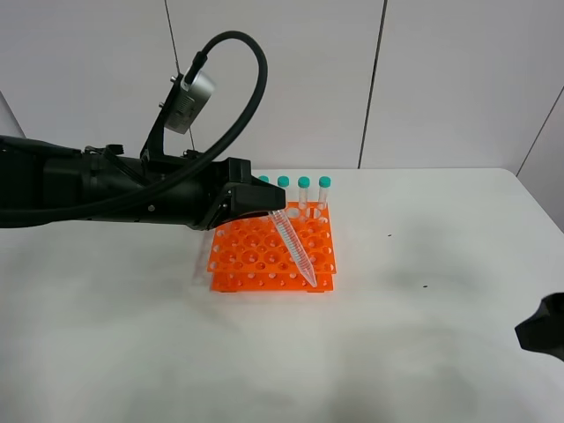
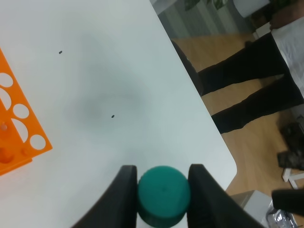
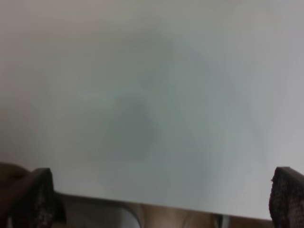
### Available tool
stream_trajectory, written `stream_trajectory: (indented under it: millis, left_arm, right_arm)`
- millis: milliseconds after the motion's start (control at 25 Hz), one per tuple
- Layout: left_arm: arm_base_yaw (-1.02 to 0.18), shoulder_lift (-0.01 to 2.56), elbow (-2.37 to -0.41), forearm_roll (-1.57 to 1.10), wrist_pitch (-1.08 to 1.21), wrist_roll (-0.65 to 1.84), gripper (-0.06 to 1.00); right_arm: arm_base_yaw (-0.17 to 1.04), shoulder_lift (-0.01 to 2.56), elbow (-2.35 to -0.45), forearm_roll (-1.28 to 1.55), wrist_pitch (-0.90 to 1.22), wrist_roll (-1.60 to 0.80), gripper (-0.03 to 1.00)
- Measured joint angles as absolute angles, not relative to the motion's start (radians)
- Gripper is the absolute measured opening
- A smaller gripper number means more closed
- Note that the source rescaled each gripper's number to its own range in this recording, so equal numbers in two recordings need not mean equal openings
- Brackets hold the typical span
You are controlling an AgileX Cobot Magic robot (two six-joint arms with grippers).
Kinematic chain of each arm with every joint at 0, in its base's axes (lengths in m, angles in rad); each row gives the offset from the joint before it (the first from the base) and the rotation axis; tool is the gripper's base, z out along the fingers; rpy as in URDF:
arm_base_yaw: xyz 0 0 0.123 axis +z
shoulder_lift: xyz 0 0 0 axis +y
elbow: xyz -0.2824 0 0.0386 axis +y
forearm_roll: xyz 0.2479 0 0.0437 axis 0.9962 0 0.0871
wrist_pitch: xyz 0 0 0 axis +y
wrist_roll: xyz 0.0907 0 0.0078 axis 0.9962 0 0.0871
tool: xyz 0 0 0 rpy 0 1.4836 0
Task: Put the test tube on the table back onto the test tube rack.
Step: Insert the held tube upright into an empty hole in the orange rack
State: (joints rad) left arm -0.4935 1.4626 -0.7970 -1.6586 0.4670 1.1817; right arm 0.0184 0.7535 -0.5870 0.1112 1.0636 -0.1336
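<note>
My left gripper (image 1: 267, 212) is shut on the test tube (image 1: 294, 249), gripping it at its teal cap (image 2: 164, 194). The clear tube slants down and to the right over the orange test tube rack (image 1: 236, 257), its pointed tip near the rack's front right corner. The rack's corner also shows in the left wrist view (image 2: 19, 137). Several other teal-capped tubes (image 1: 304, 192) stand upright in the rack's back row. My right gripper (image 3: 161, 197) is open and empty, close above the white table (image 1: 423, 352) near its right front edge, with only its fingertips (image 3: 40, 190) showing.
The table edge (image 2: 209, 123) runs close to my left gripper in the left wrist view, with a person's dark-trousered legs (image 2: 247, 90) on the floor beyond. The right arm's black tip (image 1: 542, 328) sits at the table's right side.
</note>
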Motion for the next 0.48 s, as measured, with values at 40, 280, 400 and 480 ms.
stream_trajectory:
  millis: [40, 280, 400, 480]
  left_arm:
    - [-0.493, 1.463, -0.797, -1.659, 0.467, 1.182, 0.0]
    - [-0.493, 1.463, -0.797, -1.659, 0.467, 1.182, 0.0]
    - [-0.493, 1.463, -0.797, -1.659, 0.467, 1.182, 0.0]
    - [-0.493, 1.463, -0.797, -1.659, 0.467, 1.182, 0.0]
  right_arm:
    - [0.018, 0.687, -0.558, 0.111, 1.052, -0.122, 1.0]
    - [0.019, 0.347, -0.497, 0.091, 1.039, -0.089, 1.0]
    - [0.022, 0.233, -0.497, 0.087, 1.039, -0.088, 1.0]
    - [0.022, 0.174, -0.495, 0.082, 1.039, -0.086, 1.0]
